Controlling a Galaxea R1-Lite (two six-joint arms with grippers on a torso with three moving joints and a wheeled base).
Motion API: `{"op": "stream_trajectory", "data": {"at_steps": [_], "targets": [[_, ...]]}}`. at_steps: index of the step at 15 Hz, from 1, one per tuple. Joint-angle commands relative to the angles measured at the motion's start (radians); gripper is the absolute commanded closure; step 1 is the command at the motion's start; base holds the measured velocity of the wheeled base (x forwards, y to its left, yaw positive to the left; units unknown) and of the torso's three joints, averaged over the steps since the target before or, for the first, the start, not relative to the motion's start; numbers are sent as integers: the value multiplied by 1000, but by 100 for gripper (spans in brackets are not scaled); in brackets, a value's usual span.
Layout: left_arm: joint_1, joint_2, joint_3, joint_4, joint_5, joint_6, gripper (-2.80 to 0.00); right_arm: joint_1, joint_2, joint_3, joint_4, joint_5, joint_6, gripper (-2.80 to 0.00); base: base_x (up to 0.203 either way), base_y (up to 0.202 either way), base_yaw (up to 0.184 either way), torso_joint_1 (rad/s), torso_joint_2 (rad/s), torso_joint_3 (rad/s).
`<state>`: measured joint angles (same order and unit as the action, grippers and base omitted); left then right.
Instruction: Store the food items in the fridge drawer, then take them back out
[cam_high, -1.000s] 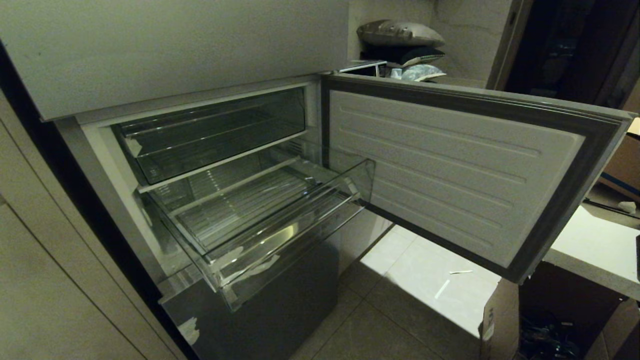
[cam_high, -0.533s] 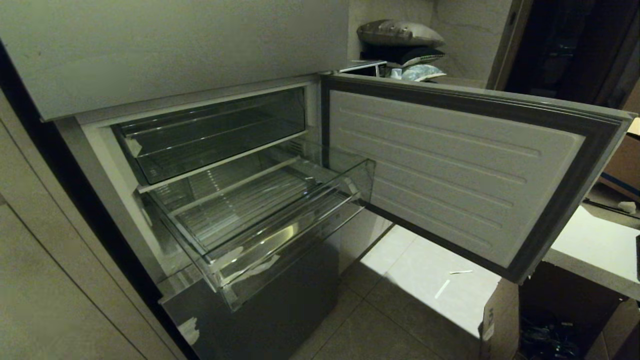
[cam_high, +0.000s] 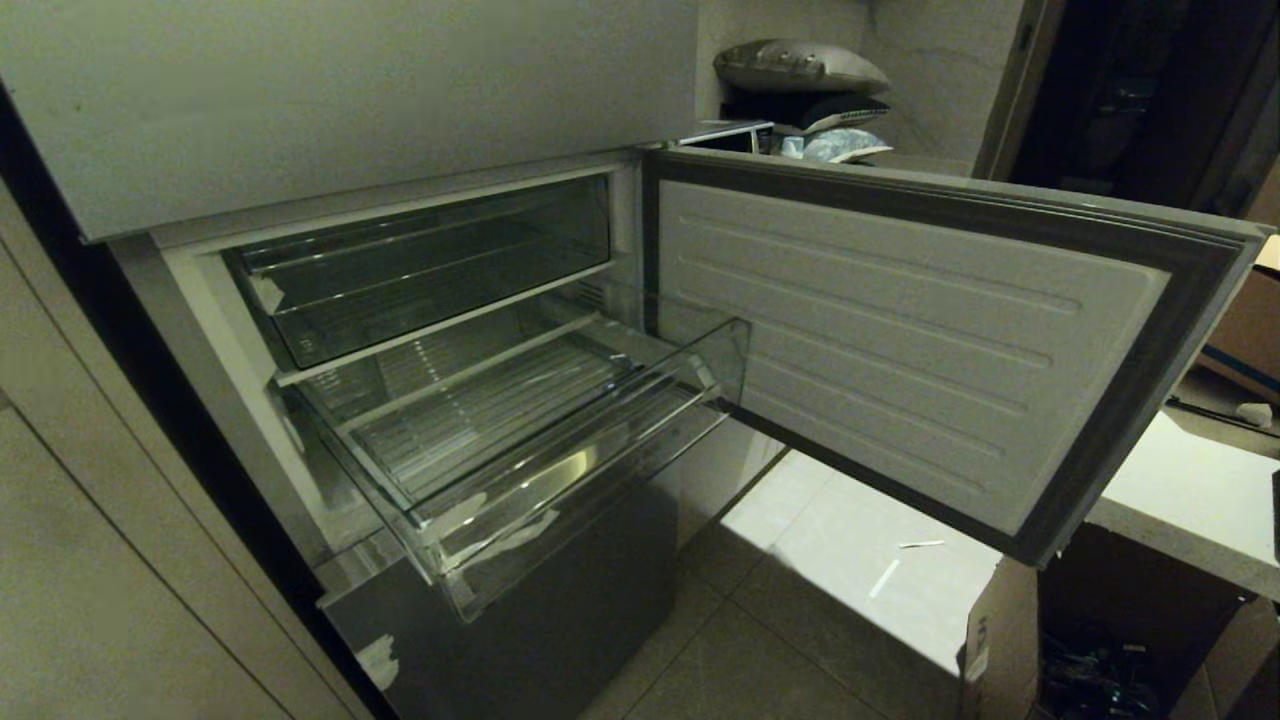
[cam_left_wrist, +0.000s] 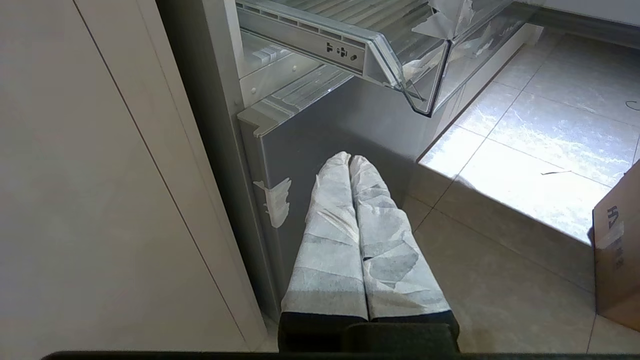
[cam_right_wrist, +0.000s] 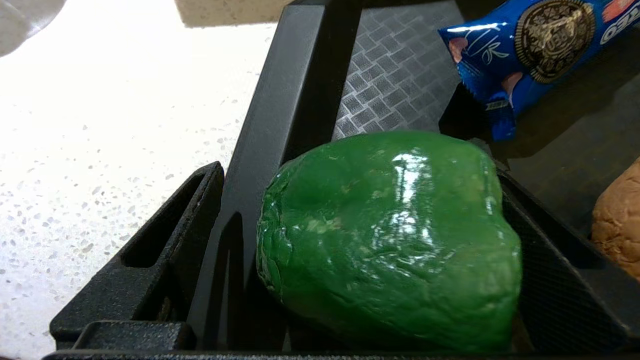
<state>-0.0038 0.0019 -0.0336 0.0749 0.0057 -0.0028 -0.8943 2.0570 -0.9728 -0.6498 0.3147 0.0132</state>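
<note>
Fridge drawer (cam_high: 520, 440) pulled out below darker bin (cam_high: 420, 270), ribbed floor bare, door (cam_high: 900, 340) swung wide at 3 o'clock: ready to receive food.

My left gripper (cam_left_wrist: 350, 161) parked low beside steel lower panel (cam_left_wrist: 310, 140), wrapped fingers pressed together, holding nothing.

My right gripper (cam_right_wrist: 350, 250) over black tray (cam_right_wrist: 390, 75) on speckled counter (cam_right_wrist: 100, 125), fingers spread wide astride green pepper (cam_right_wrist: 390, 235); grip not yet evident.

Blue biscuit pack (cam_right_wrist: 525, 45) at 1 o'clock of pepper; tan bun-like piece (cam_right_wrist: 620, 220) at 3 o'clock.
</note>
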Motion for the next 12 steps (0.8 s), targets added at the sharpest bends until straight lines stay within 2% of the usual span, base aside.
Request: {"op": "stream_trajectory", "data": {"at_steps": [1,8,12], "targets": [[1,1,0,0,0,0,0,0,3,3,-4,3,1,0,0,0,0,0,0,0],[0,1,0,0,0,0,0,-2,-67,14,3,-2,1,0,0,0,0,0,0,0],[-1,1,0,0,0,0,0,-10,-228,120,4,-1,-2,0,0,0,0,0,0,0]]}}
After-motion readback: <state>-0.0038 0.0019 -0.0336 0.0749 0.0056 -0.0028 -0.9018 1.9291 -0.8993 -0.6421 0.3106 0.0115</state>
